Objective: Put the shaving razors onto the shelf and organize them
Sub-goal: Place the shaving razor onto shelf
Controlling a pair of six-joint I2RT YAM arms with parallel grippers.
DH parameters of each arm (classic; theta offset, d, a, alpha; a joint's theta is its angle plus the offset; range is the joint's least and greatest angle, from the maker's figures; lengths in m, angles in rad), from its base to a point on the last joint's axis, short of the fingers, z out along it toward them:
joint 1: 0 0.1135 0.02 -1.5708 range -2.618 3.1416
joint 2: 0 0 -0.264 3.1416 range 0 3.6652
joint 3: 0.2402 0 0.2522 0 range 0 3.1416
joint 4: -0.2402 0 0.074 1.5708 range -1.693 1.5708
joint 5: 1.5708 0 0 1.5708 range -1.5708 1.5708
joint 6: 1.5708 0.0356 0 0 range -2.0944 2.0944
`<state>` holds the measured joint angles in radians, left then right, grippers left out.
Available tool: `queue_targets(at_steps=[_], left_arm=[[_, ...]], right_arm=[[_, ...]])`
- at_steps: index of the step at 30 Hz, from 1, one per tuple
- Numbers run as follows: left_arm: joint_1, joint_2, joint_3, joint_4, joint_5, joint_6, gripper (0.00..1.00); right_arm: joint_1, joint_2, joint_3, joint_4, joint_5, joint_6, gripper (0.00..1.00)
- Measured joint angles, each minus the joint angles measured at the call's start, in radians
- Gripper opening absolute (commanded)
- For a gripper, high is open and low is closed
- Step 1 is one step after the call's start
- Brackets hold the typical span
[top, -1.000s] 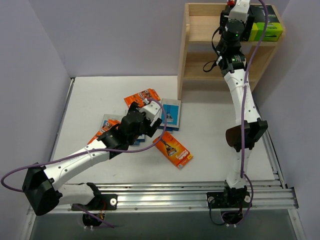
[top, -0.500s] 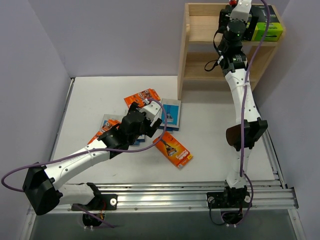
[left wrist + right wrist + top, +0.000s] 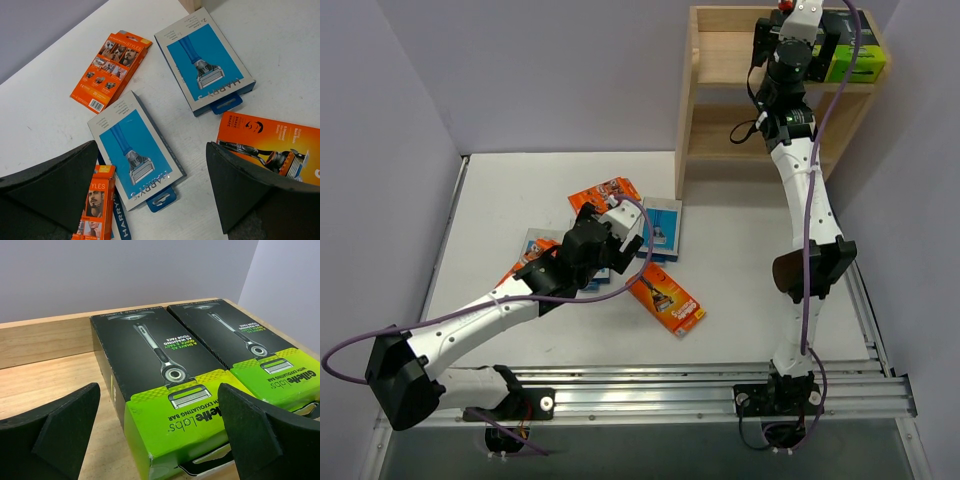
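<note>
Meanwhile, my left gripper [image 3: 152, 150] had hardly stirred in the last second. It hung released, fingers wide, above a blue card [image 3: 135, 160] on the table [image 3: 40, 115], with another blue card [image 3: 202, 62] and the orange packs [image 3: 111, 70] lying loose around it, none grasped. Over on the right, my right gripper [image 3: 160, 390] had shifted slightly at the two black boxes [image 3: 150, 355], spread open and holding nothing. Both boxes lay side by side on the top tier of the shelf [image 3: 720, 50]. I judged that pair placed, with the flat packs still to be moved.
</note>
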<state>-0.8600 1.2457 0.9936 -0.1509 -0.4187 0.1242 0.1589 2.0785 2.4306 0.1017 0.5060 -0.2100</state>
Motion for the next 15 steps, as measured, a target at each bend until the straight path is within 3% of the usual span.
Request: queue_targets(at_steps=[15], left_arm=[[0.020, -0.015, 0.021, -0.026, -0.011, -0.026, 0.94]], right_arm=[[0.021, -0.043, -0.028, -0.058, 0.007, 0.005, 1.00]])
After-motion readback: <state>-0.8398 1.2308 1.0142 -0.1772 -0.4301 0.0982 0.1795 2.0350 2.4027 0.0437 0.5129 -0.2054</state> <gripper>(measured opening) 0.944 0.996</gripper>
